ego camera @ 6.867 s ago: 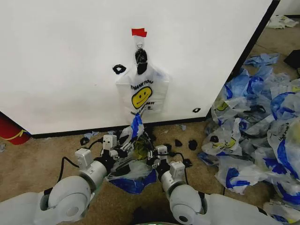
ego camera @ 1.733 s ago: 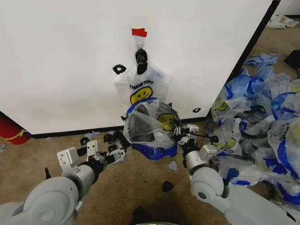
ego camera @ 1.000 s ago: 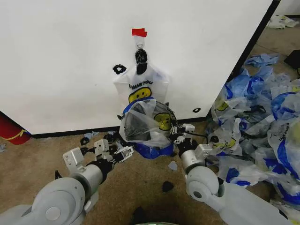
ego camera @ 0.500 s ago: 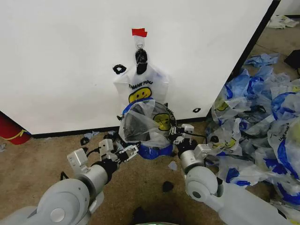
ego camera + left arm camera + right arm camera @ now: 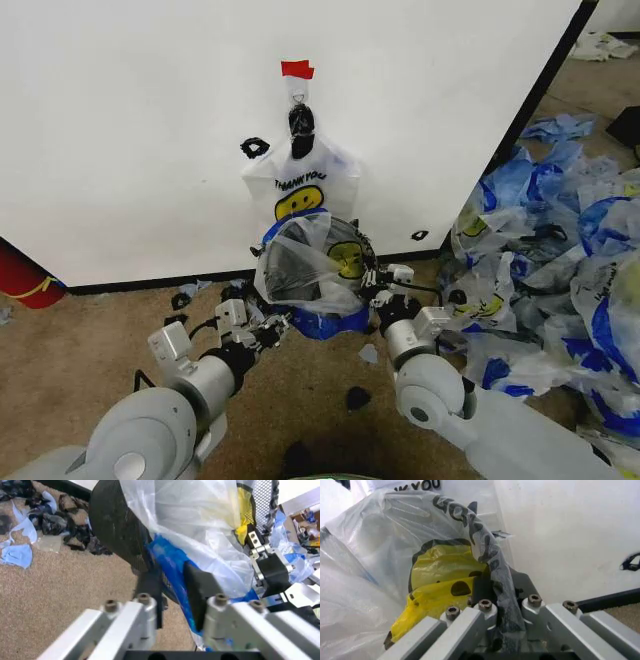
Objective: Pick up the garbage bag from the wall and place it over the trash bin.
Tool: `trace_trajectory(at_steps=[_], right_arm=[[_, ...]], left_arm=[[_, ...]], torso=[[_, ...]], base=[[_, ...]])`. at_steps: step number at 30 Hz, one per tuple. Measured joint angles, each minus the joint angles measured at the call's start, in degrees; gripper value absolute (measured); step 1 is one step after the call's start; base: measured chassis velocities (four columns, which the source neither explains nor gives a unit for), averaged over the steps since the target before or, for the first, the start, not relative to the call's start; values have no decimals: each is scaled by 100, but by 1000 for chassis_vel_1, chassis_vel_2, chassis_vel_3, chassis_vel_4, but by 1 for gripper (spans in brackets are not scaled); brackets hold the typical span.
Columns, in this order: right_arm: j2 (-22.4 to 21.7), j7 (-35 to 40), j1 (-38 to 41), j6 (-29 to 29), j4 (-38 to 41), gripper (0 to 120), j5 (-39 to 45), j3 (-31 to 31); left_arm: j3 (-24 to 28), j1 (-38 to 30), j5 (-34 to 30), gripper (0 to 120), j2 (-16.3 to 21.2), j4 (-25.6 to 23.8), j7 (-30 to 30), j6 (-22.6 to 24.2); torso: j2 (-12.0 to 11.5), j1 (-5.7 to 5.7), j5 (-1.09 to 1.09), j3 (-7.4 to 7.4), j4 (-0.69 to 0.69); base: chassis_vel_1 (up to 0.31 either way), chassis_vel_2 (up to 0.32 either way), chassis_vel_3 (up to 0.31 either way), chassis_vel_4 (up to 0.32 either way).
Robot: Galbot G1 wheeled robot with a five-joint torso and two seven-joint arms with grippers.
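I have the right gripper (image 5: 492, 609) clamped on the trash bin (image 5: 330, 262) rim with the garbage bag (image 5: 300, 268) film pinched in, so the draped side cannot slip. My left gripper (image 5: 172, 603) is parted, closing on the bag's blue edge hanging outside the bin to pull it down.

- Brown carpet floor (image 5: 80, 330) runs up to the wall (image 5: 130, 130).
- The bin (image 5: 300, 272) stands on it by the wall.
- Black scraps (image 5: 357, 397) lie scattered.
- A heap of blue-and-white bags (image 5: 560, 300) lies on the right.
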Motion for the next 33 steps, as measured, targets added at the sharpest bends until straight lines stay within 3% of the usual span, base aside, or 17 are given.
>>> trace_trajectory(at_steps=[3,5,19,27,33], right_arm=[[20,3,-30,6,8,0,-1,17],[26,9,-40,8,16,0,-1,24],[191,180,-218,51,257,0,151,214],[219,229,-304,50,388,0,249,258],[221,233,-397,55,529,0,361,312]], left_arm=[[0,48,26,1,-13,0,17,-4],[0,65,39,0,-14,0,22,-5],[-99,894,612,0,8,0,115,-29],[-88,1244,1043,0,-222,21,208,-49],[44,1307,1355,0,-425,390,333,-97]], torso=[[0,0,0,0,0],[0,0,0,0,0],[0,0,0,0,0],[0,0,0,0,0],[0,0,-1,0,0]], base=[[0,0,0,0],[0,0,0,0],[0,0,0,0],[0,0,0,0],[0,0,0,0]])
